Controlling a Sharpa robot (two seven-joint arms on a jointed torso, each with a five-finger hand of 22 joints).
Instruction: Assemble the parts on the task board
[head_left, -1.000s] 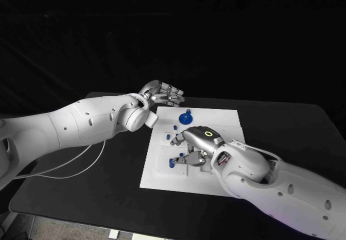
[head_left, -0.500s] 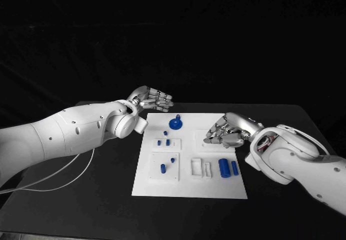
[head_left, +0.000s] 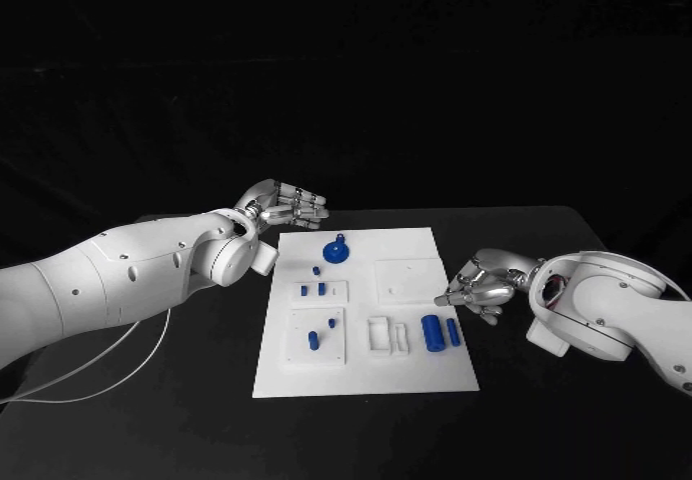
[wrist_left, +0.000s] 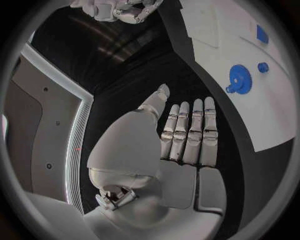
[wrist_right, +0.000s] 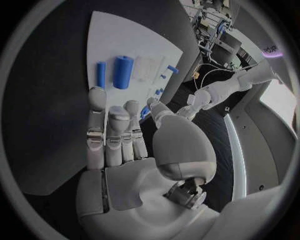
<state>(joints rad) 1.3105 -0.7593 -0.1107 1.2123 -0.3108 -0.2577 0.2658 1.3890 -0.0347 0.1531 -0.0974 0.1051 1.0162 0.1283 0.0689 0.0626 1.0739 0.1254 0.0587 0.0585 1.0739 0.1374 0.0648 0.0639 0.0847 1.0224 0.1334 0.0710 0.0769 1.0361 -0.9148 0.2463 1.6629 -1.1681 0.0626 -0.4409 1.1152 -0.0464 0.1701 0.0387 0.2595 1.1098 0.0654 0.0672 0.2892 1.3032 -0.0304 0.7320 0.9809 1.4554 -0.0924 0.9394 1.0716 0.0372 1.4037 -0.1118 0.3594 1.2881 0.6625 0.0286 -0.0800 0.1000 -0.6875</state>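
Right hand (head_left: 483, 285) has withdrawn off the task board (head_left: 368, 375)

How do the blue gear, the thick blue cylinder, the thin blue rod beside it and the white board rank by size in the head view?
1. task board
2. blue gear and thick blue cylinder: they look about alike, so unranked
3. thin blue rod
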